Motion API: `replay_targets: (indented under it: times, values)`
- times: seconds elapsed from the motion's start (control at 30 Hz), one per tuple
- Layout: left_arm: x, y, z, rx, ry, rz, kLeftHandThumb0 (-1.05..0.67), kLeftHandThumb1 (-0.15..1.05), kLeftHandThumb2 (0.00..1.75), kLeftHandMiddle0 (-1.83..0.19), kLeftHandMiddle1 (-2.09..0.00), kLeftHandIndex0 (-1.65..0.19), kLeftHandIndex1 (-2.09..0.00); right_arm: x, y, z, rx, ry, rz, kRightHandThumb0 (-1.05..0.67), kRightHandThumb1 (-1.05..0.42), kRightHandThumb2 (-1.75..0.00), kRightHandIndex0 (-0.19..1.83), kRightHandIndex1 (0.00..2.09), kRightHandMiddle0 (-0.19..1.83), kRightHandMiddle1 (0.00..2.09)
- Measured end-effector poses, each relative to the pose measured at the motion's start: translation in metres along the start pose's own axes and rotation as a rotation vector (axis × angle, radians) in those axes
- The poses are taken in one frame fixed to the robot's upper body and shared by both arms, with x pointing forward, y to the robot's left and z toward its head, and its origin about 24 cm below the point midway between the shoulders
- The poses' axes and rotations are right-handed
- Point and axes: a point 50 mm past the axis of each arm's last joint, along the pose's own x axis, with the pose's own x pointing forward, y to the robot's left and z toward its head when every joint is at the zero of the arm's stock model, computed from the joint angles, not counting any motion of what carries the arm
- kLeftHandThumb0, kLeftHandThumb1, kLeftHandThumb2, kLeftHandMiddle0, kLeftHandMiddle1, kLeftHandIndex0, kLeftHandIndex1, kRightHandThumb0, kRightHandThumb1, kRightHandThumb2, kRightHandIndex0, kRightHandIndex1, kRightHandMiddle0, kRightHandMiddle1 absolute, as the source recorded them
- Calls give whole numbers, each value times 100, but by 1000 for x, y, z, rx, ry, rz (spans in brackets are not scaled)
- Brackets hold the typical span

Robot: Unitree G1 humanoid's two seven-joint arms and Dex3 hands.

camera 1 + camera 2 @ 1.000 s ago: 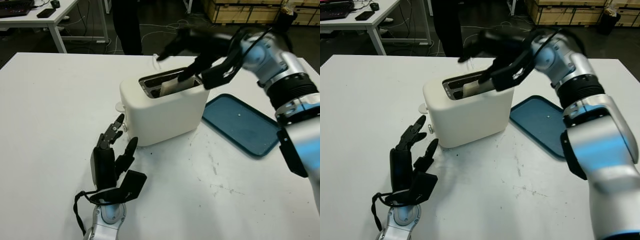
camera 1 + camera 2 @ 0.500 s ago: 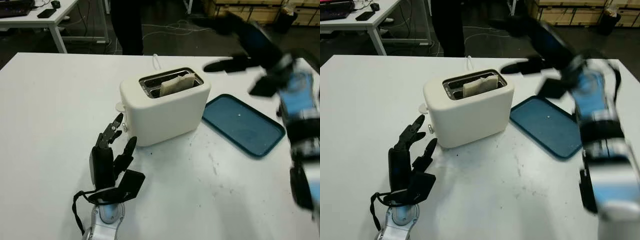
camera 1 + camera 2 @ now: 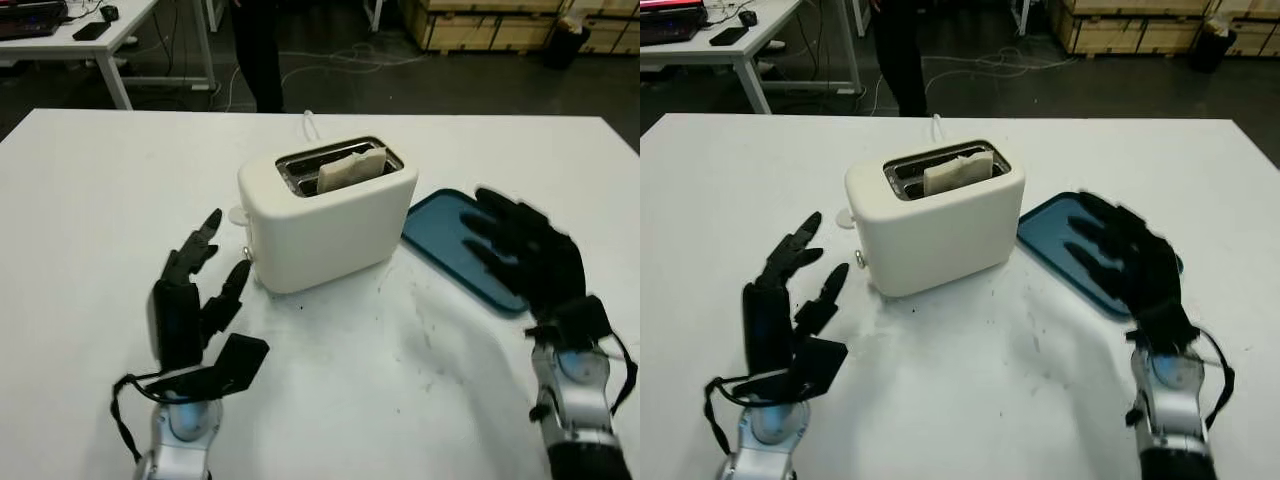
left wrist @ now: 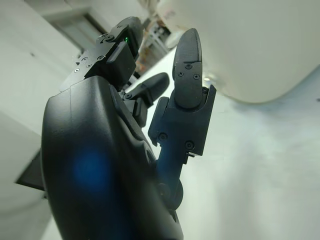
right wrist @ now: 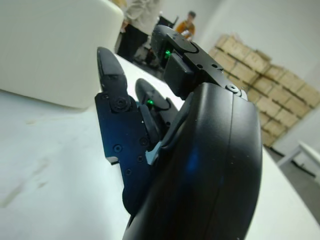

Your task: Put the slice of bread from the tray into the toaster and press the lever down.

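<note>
Slice of bread (image 3: 351, 168) standing in the slot of the white toaster (image 3: 325, 212) at mid-counter, top edge poking above the rim. Blue tray (image 3: 452, 232) just beside the toaster, bare. Right hand (image 3: 1130, 265) open, holding nothing, raised over the tray's near end. Left hand (image 3: 193, 297) open too, near the toaster's lever end, apart from it. White counter (image 3: 90, 200) beneath; 1 person standing beyond its far edge.

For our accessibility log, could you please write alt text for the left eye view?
A white toaster stands mid-table with a slice of bread sticking up from its slot. The open left hand is near its lever end; the open right hand is over the blue tray.
</note>
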Motion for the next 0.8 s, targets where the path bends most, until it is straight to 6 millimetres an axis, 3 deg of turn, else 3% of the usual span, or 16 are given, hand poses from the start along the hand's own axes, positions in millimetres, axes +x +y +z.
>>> replay_targets:
  times: [0.2,0.4,0.63,0.8]
  values:
    - [17,21,9,134,-123,5,-39,92,5,-52,-91,-75,-11,-4,13,-2,39,54,40,-28,-92,-6,78,9,74,1]
    - [34,47,16,320,-190,-70,-12,81,0,-79,-77,-97,-14,-4,23,-4,51,63,77,-29,-92,-6,80,8,76,2]
    - [57,60,23,481,-269,-195,-5,68,0,-104,-57,-114,-9,-3,27,-4,64,60,96,-28,-92,-6,81,6,76,1]
    - [76,62,25,526,-341,-266,-9,64,0,-118,-55,-122,-8,-2,28,-4,78,72,104,-29,-92,-5,79,4,76,1]
